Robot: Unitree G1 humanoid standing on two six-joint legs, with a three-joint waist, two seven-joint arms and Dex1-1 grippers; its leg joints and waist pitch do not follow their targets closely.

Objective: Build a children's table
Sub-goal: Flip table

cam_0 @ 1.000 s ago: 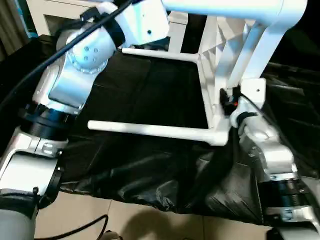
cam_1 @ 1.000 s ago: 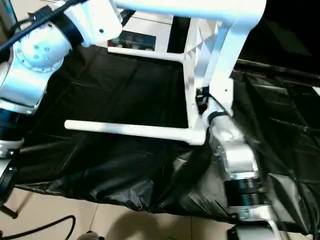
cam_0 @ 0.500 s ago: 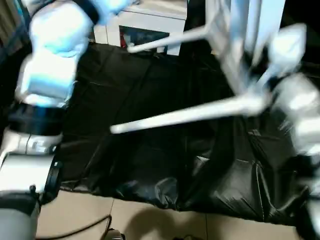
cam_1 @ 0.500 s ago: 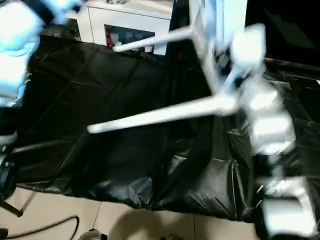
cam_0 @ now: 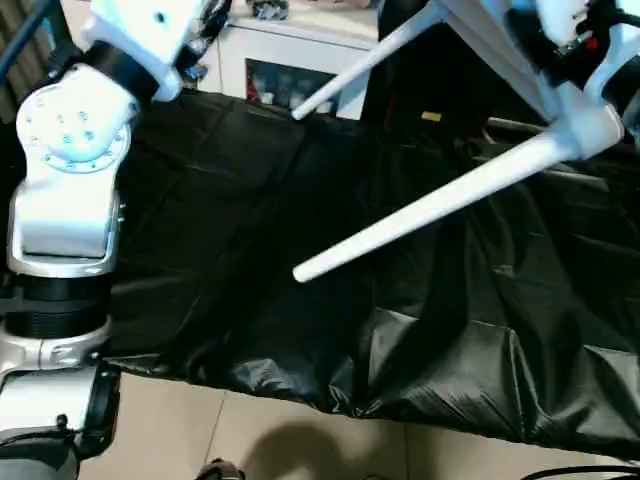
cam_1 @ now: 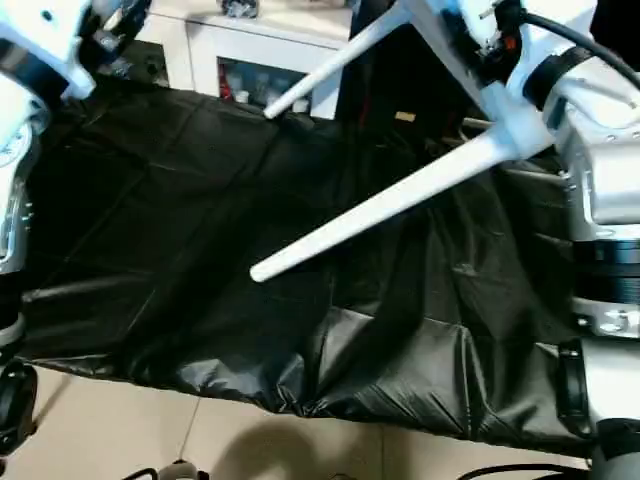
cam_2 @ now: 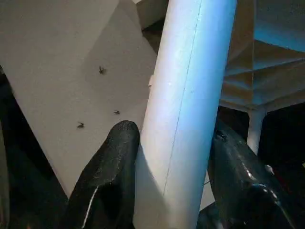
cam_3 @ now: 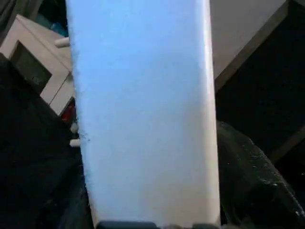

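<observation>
The children's table is lifted off the black sheet and tipped. Its near leg (cam_0: 430,205) slopes down to a free end over the middle of the sheet, from a rounded corner socket (cam_0: 590,125). A second leg (cam_0: 360,65) runs alongside it further back. In the left wrist view my left gripper (cam_2: 171,133) is shut on a white tube leg (cam_2: 186,95), one black finger (cam_2: 109,171) pressed on each side. My right gripper (cam_1: 490,35) is up at the table's top by the corner, and its wrist view shows it shut on a broad white part (cam_3: 143,109) of the table.
A crumpled black sheet (cam_0: 250,200) covers the work surface, its front edge hanging above the pale tiled floor (cam_0: 250,440). A white cabinet with glass doors (cam_0: 290,70) stands behind. My left arm's large white joint (cam_0: 70,130) rises at the left.
The table has been swung upward and tilted. Its legs, level just above the sheet a second ago, now slope down toward the left. My right arm rose with it, and the camera shifted.
</observation>
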